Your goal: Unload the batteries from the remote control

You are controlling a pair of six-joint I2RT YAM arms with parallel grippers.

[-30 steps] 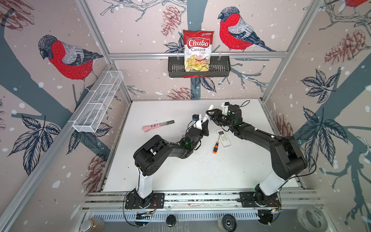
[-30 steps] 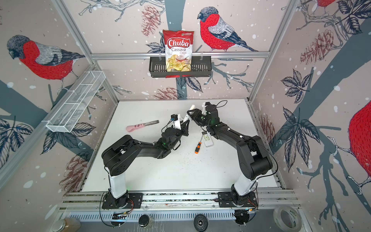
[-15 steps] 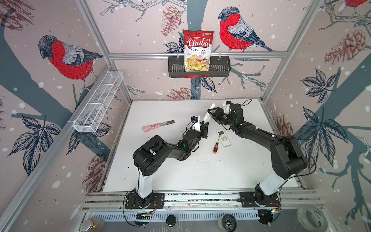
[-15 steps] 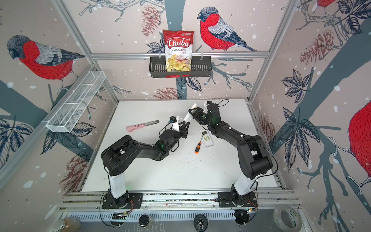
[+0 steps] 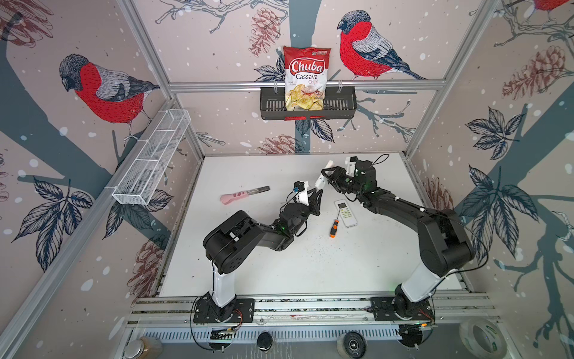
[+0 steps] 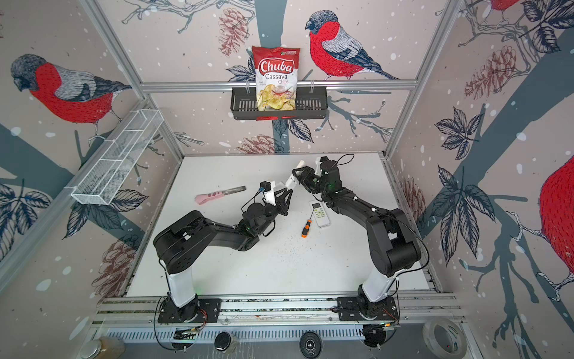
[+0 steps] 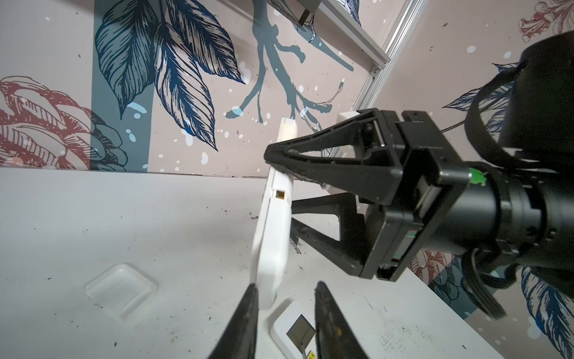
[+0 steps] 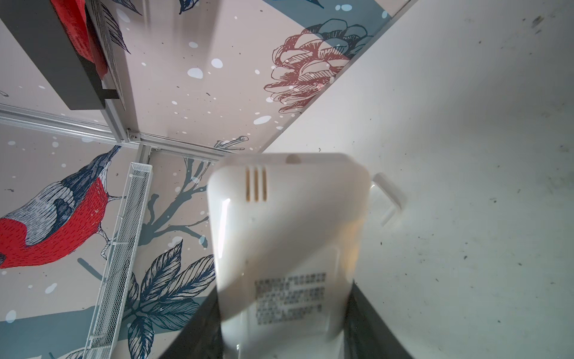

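1. Little has moved in the past second: the right end effector (image 7: 279,183) still pinches the white remote (image 8: 289,236), holding it tilted above the table (image 5: 357,264).
2. The left end effector (image 7: 286,284) waits at the remote's lower end, fingers parted, one just beside the casing, gripping nothing.
3. No batteries show in any view. They are probably still inside the raised remote, so unloading looks barely begun.
4. A second remote (image 5: 345,213) and a screwdriver (image 5: 334,228) lie on the table nearby.
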